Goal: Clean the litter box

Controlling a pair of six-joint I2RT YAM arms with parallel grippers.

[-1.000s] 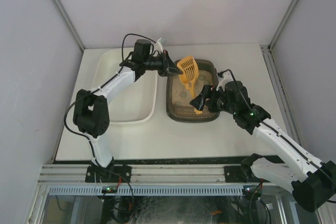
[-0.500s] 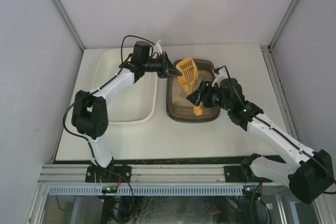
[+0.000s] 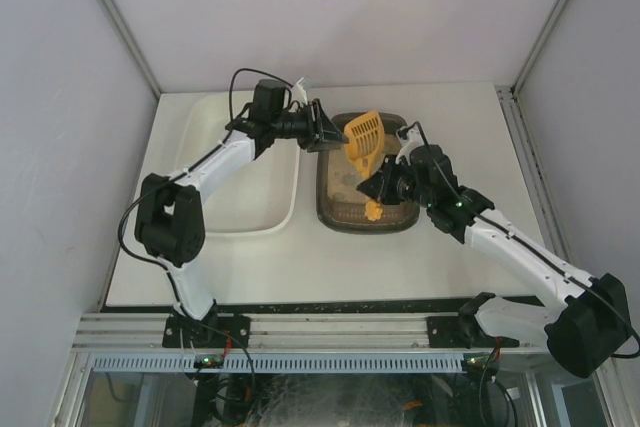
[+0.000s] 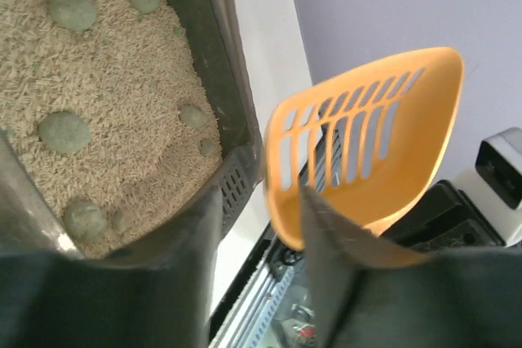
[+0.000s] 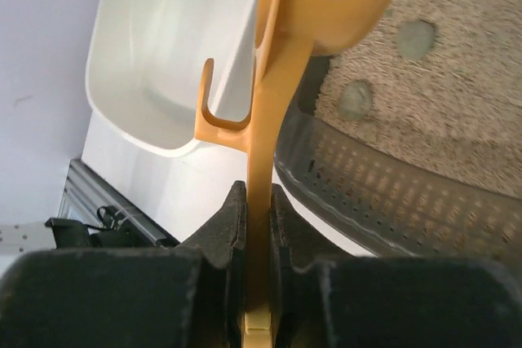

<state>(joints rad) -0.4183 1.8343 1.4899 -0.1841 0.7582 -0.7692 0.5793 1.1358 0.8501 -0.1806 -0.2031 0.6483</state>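
Note:
The litter box (image 3: 326, 203) is a dark tray of beige litter with several grey-green clumps (image 4: 65, 132), in the middle of the table. An orange slotted scoop (image 3: 362, 137) hangs tilted over its far left part. My right gripper (image 3: 378, 187) is shut on the scoop's handle (image 5: 265, 120), which stands pinched between its pads. My left gripper (image 3: 330, 130) is open just left of the scoop's head (image 4: 367, 144). The head's edge lies against the right finger (image 4: 342, 275), still between the open jaws.
A larger cream-white tub (image 3: 240, 162) stands left of the litter box, under the left arm. In the right wrist view its corner (image 5: 163, 63) lies just beyond the handle's hook. Grey walls close in the table at the back and sides.
My right gripper moved in and shut on the scoop's handle. My left gripper, which held the scoop's head, has opened and let it go.

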